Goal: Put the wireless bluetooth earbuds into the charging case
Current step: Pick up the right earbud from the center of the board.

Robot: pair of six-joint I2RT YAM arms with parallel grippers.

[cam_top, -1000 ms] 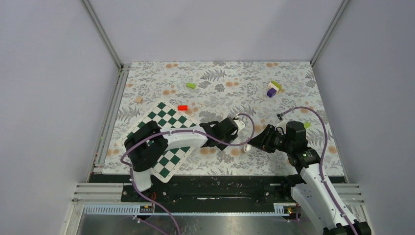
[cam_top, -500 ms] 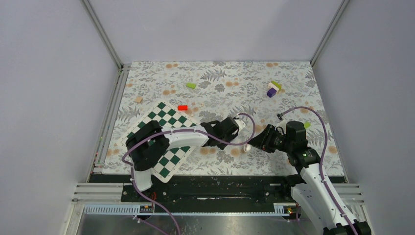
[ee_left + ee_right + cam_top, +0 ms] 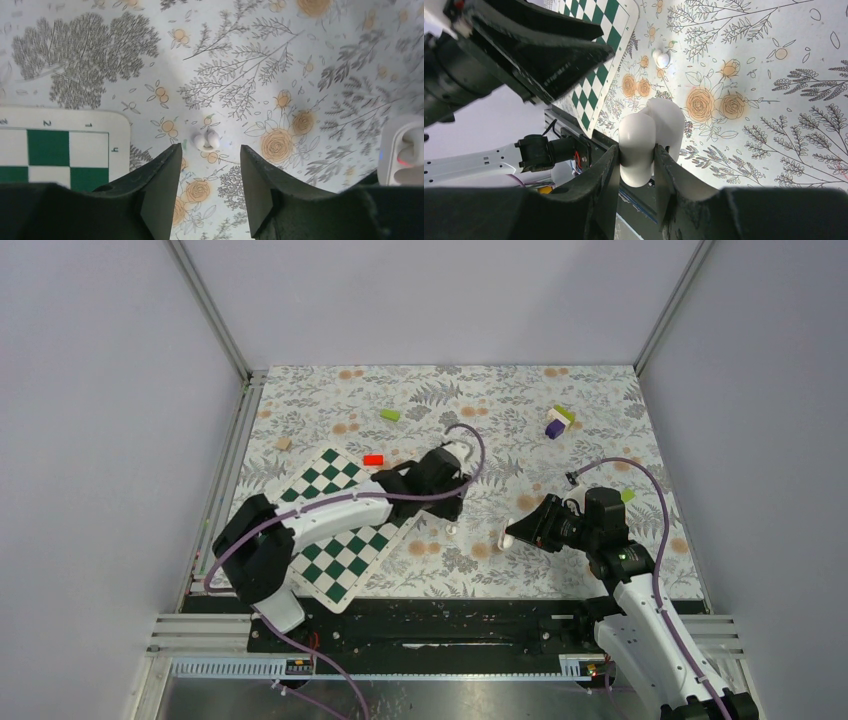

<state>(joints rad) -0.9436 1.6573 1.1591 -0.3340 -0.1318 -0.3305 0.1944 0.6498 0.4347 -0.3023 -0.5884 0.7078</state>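
- Left arm stretches over the chessboard (image 3: 333,478); left end effector (image 3: 210,150) hangs open, empty, above the earbud (image 3: 206,140).
- Right arm bends inward; right end effector (image 3: 636,150) clamps the charging case (image 3: 665,124) toward the table's (image 3: 600,410) near edge.

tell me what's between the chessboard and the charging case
A small white earbud on the floral cloth, between the chessboard and the charging case; the left wrist view shows it best.

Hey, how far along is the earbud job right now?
Done: the right gripper holds the charging case, open. In hand: the open left gripper hovers over a white earbud on the table. Left: grasp it and seat it in the case. Any earbud already inside: unclear.
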